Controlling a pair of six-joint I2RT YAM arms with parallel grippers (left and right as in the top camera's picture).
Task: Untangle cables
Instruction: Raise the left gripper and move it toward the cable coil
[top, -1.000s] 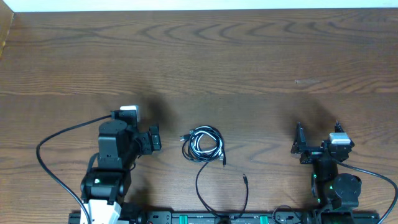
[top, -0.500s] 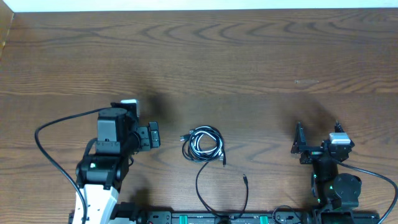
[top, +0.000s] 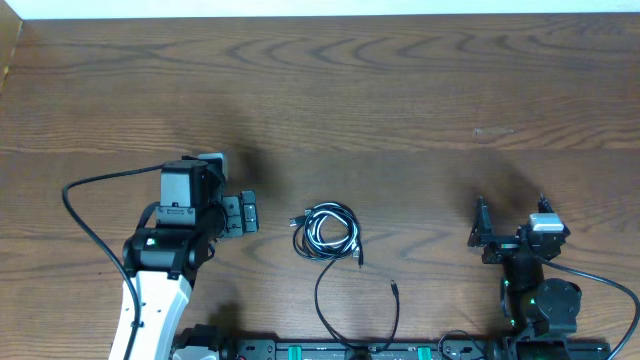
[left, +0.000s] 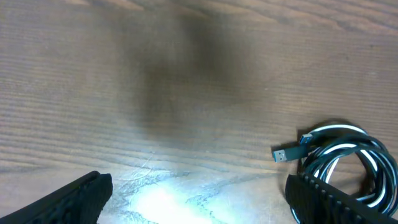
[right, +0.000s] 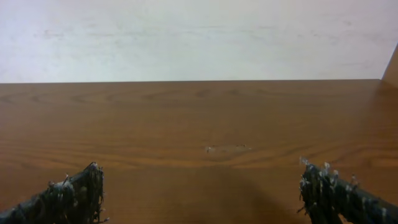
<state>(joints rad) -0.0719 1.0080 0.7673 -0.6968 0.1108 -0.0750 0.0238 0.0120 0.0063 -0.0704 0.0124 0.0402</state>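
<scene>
The cables (top: 326, 231) lie as a small coil of black and whitish cord near the table's front middle. A loose black tail (top: 330, 300) loops toward the front edge and ends in a plug tip (top: 395, 289). My left gripper (top: 251, 213) is open just left of the coil, apart from it, pointing mostly down at bare wood. The left wrist view has the coil (left: 348, 155) and a small plug (left: 283, 154) at lower right, beyond the right finger (left: 323, 199); bare wood lies between the fingers. My right gripper (top: 511, 207) is open, far right of the coil, over bare wood (right: 202, 193).
The wooden table (top: 380, 100) stretches back to a pale wall (right: 199, 37). A thick black arm wire (top: 85, 230) arcs left of the left arm. A rail of electronics (top: 330, 350) runs along the front edge.
My left arm has shifted its pose; its gripper turned slightly in place, staying open. The cables and the right arm have not moved.
</scene>
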